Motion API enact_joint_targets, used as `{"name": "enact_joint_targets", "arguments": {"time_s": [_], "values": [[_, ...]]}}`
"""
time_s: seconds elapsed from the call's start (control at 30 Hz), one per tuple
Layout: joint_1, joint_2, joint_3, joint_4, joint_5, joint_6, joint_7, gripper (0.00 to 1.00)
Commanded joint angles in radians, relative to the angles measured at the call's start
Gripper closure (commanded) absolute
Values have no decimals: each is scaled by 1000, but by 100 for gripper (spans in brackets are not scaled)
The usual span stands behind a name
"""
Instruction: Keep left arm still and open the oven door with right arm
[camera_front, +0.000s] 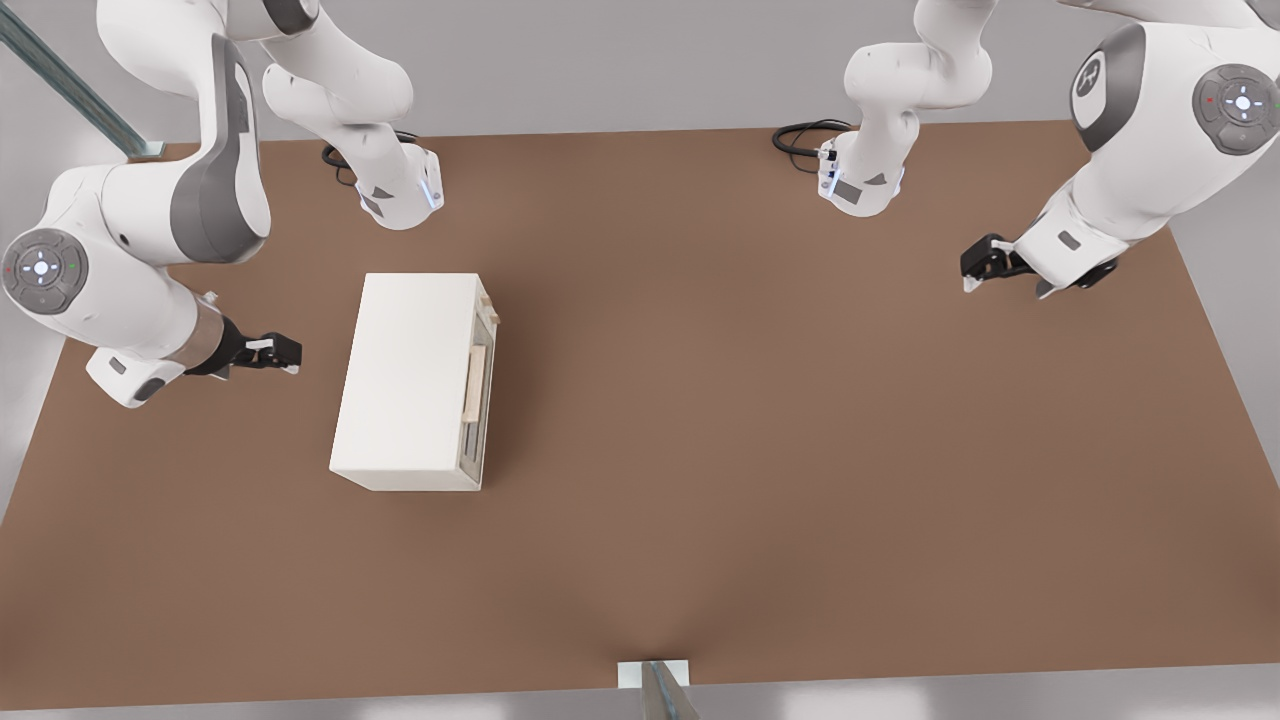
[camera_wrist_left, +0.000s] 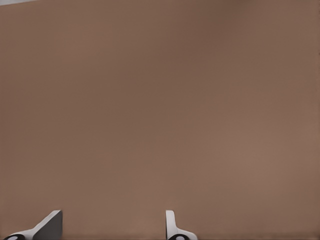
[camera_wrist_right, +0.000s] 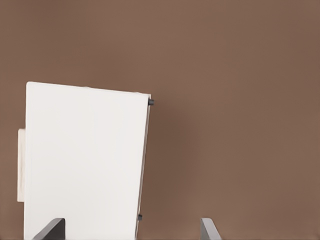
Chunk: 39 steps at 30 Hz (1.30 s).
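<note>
Brown flat table carries the whole scene.

White jointed right arm with grey joint covers reaches in over the table edge at the front view's left. Its forearm points toward the oven.

Cream-white box oven stands on the table between the table's centre and the edge at the front view's left, well clear of all four edges. Its long sides run roughly from the far edge toward the near edge, slightly skewed. In the right wrist view its plain cream top fills the lower left part of the frame.

Narrow cream oven door with greyish window is the face of the box that looks toward the front view's right, toward the table's centre. It lies flush with the box: closed.

Long pale wooden bar handle runs along the door, parallel to the box's long side.

Small black gripper of the right arm hovers on the opposite side of the box from the door, near the rear face and apart from it. It touches neither door nor handle.

The fingers stand wide apart with nothing between them but a view of the oven's top and bare table.
</note>
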Motion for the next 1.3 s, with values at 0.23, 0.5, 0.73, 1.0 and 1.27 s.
{"name": "enact_joint_targets", "arguments": {"time_s": [0.23, 0.5, 0.73, 1.0, 1.27], "values": [[362, 212, 14, 92, -235, -1, 80, 73], [554, 272, 14, -6, -450, -60, 298, 79], [617, 310, 14, -28, -450, -76, 559, 79], [619, 364, 10, -28, -464, -73, 577, 79], [616, 398, 10, -25, -465, -70, 579, 79]]}}
